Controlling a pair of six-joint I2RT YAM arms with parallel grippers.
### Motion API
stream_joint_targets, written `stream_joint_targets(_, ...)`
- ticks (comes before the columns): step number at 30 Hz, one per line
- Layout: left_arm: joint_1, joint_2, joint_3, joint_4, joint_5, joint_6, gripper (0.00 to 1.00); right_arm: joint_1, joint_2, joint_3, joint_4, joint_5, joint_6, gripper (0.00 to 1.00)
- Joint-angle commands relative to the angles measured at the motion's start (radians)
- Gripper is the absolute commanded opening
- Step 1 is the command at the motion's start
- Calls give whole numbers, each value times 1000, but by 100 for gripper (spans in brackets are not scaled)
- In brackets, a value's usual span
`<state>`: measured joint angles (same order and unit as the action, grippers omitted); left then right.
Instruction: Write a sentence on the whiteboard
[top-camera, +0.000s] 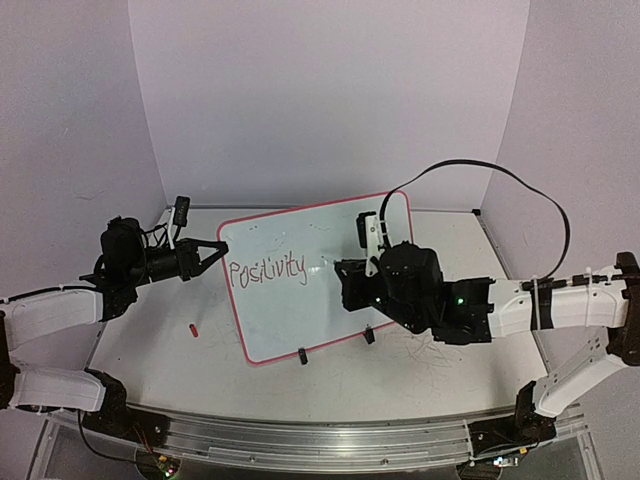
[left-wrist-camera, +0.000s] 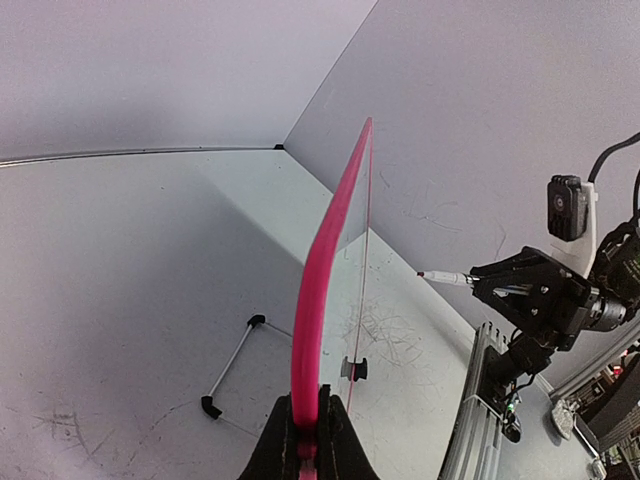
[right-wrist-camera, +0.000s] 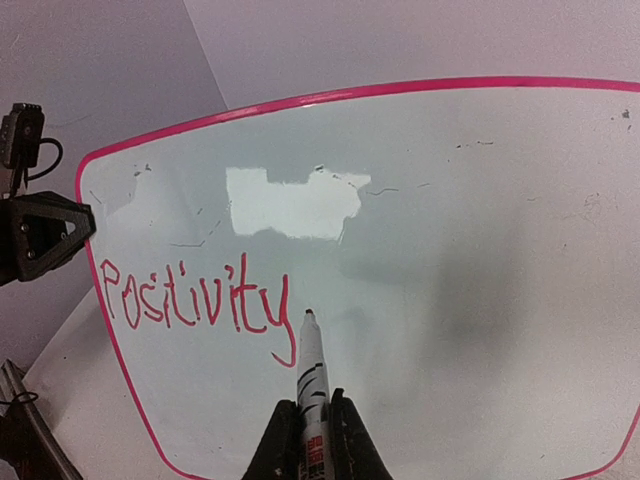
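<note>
Right hand (right-wrist-camera: 312, 428): fingers closed on the barrel of a marker (right-wrist-camera: 311, 368), tip pointing forward at the writing surface. The tip sits just right of the tail of the final "y". The right wrist view does not settle whether it touches. In the left wrist view it appears to stand slightly off the surface.

Sentence (right-wrist-camera: 190, 300): one red word, "Positivity", on the left part of the whiteboard (right-wrist-camera: 480, 250), with bare surface to its right. The sentence is judged incomplete.

Whiteboard: it stands tilted back on the bench (top-camera: 420, 375) between the two arms, propped on two black clip feet (top-camera: 303, 355).

Left hand (left-wrist-camera: 305, 430): clamped on the pink rim at the board's left edge, steadying it.

A small red object (top-camera: 193, 328), possibly the marker's cap, lies on the bench near that edge.

Risks from here:
- The board rests on light feet and one edge grip. Too much marker pressure could push it backward or swing it about the left hand, skewing the line.
- Too little pressure would leave broken strokes.
- Starting the next word too close to the "y" would run the two words together.
- The lettering already slopes a little. An uncorrected baseline could drift further across the board.
- A hand dragged across wet ink would smear it.
</note>
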<state>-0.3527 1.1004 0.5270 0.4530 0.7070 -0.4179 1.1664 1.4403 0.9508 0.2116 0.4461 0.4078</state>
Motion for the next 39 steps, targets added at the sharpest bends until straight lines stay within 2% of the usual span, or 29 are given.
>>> stream_joint_targets(1, -9, 6, 23, 15, -5, 53, 0, 3, 15, 18, 35, -2, -36, 0)
stream_joint_targets(15, -25, 49, 56, 15, -50, 49, 0, 1, 31, 20, 38, 7, -54, 0)
stream_joint_targets(39, -25, 27, 33, 13, -41, 70, 0, -52, 70, 25, 63, 5, -62, 0)
